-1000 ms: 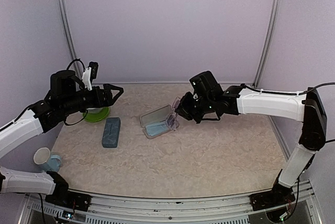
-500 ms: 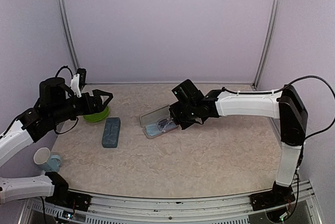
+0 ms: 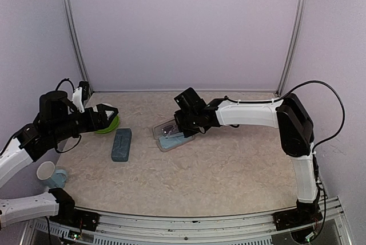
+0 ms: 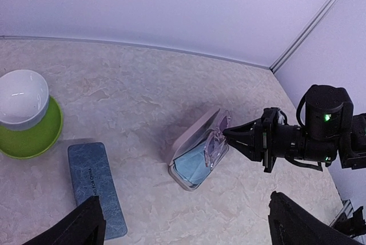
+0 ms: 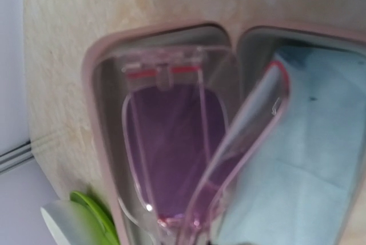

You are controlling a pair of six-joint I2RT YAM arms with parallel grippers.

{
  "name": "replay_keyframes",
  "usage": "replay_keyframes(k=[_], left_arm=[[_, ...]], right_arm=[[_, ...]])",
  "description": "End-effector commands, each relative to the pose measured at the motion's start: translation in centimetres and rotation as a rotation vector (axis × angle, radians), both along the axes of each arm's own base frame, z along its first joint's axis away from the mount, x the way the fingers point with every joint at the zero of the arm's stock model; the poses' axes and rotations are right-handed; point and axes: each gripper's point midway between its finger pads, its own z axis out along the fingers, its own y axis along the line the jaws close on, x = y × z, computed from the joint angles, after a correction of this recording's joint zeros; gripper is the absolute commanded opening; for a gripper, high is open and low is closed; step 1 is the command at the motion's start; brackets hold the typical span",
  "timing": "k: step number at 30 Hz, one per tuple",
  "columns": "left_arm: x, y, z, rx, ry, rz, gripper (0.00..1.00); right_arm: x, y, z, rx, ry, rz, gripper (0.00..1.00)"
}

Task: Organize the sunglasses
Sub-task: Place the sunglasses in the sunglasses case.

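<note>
A pair of sunglasses (image 5: 171, 147) with a pale clear frame and purplish-pink lenses hangs folded in the open pink case (image 4: 191, 142), leaning against its raised lid. My right gripper (image 4: 227, 133) is shut on the right end of the sunglasses (image 4: 215, 145), its tips right at the case. A light-blue cloth (image 5: 303, 170) lies in the tray of the case. In the top view the right gripper (image 3: 179, 127) reaches over the case (image 3: 162, 139) at mid-table. My left gripper (image 3: 107, 114) hovers open and empty at the far left, above the green dish.
A closed blue-grey case (image 3: 122, 143) lies left of the pink one. A white bowl (image 4: 22, 97) sits in a green dish (image 4: 40, 139) at the back left. A paper cup (image 3: 45, 170) with something light blue beside it stands near the left front edge.
My right arm has reached left and lowered the sunglasses from above the case's right end into the open case. My left arm has drawn back to the left, still open.
</note>
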Motion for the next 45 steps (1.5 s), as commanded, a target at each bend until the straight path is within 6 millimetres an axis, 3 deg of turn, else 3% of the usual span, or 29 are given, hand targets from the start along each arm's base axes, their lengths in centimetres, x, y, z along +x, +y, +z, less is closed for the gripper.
replay_keyframes(k=[1,23,34,36,39,45], left_arm=[[-0.1,0.8,-0.3,0.026,0.004,0.022,0.97],[0.7,-0.1,-1.6,0.095,0.019,-0.023,0.97],[1.1,-0.1,-2.0,0.127,0.016,-0.033,0.97],[1.3,-0.2,-2.1,0.127,0.017,-0.034,0.97],[1.4,-0.3,-2.2,0.125,0.019,-0.04,0.97],[1.5,-0.4,-2.3,0.122,0.018,-0.042,0.97]], right_arm=[[1.4,0.2,-0.5,-0.007,0.009,-0.042,0.0],[0.6,0.3,-5.3,-0.048,0.127,-0.054,0.0],[0.7,0.6,-5.9,-0.044,0.145,-0.064,0.0],[0.6,0.5,-6.0,-0.042,0.15,-0.068,0.04],[0.5,0.7,-6.0,-0.037,0.155,-0.057,0.18],[0.4,0.2,-5.6,-0.054,0.154,-0.061,0.2]])
